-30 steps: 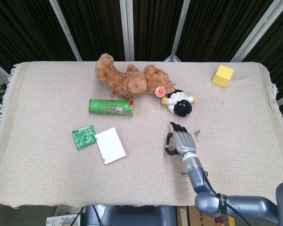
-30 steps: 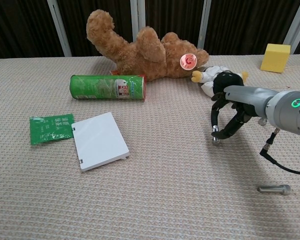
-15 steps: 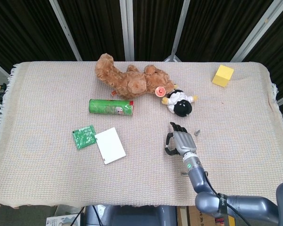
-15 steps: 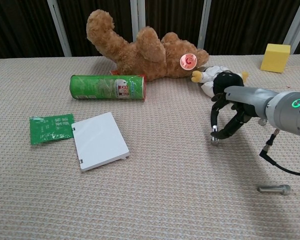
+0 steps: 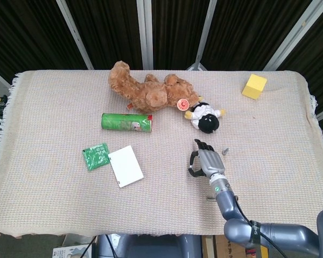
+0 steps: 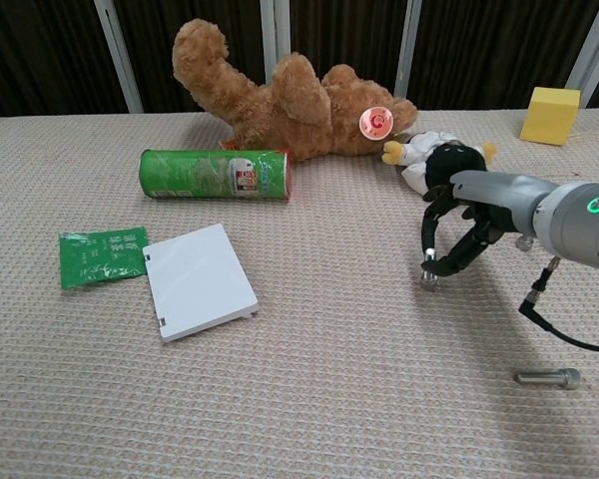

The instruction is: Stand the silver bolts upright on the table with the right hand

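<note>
Three silver bolts matter here. My right hand [image 6: 457, 239] pinches one bolt [image 6: 431, 276] between its fingertips [image 6: 428, 263], its lower end at or just above the table [image 6: 309, 399]. If I let go while it tilts, I judge it will topple. Another bolt [image 6: 547, 378] lies flat, well apart, nearer me. My left hand is out of sight.

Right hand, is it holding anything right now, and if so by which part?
The right hand pinches a silver bolt at its top end, between fingertips, with the bolt upright and its lower end at the table. Another bolt lies unheld.
</note>
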Available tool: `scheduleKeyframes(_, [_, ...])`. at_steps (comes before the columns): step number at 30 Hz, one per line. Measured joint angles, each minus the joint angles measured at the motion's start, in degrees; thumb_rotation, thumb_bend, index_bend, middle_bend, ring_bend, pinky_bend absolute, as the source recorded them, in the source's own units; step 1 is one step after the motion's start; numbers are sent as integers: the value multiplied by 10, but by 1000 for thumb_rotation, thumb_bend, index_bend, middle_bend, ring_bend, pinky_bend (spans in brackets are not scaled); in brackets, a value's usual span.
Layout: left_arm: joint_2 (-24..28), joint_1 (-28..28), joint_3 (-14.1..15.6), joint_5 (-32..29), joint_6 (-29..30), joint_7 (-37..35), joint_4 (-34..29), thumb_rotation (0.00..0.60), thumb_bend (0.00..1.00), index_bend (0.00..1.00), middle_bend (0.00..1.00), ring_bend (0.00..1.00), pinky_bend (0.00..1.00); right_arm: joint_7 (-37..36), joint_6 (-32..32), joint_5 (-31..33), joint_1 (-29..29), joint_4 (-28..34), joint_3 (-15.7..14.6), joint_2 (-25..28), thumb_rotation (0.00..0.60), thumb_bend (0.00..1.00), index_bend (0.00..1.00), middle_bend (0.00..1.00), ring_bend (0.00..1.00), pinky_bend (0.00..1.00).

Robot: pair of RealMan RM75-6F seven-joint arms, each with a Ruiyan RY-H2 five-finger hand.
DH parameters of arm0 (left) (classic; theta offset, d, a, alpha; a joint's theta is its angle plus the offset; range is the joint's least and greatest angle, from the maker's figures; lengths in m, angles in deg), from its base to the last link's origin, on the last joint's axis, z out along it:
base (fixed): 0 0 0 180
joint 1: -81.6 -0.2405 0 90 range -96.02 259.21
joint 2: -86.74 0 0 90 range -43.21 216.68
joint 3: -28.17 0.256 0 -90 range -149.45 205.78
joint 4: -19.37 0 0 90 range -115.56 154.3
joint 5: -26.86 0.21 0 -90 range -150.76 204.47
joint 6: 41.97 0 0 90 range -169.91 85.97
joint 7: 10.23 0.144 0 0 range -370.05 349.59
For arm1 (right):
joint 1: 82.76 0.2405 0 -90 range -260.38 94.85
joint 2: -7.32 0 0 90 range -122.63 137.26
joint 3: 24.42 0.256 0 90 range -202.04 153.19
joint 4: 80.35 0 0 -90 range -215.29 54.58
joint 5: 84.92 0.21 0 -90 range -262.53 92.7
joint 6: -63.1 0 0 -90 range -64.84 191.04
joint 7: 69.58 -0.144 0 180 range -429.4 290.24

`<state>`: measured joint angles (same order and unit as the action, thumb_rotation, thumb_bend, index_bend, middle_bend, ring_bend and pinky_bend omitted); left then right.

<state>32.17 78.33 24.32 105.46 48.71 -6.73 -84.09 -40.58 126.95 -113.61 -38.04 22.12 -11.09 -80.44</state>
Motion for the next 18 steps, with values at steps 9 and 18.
scheduleKeyframes(9, [0, 0, 0, 0, 0, 1, 0, 600, 117, 91, 71, 47, 184, -1, -4, 2, 2, -2, -3, -1, 600, 434, 663, 12, 15, 86])
scheduleKeyframes(18, [0, 0, 0, -1, 0, 1, 0, 600, 117, 91, 71, 47, 184, -2, -3, 3, 2, -3, -4, 1, 600, 433, 649, 12, 16, 85])
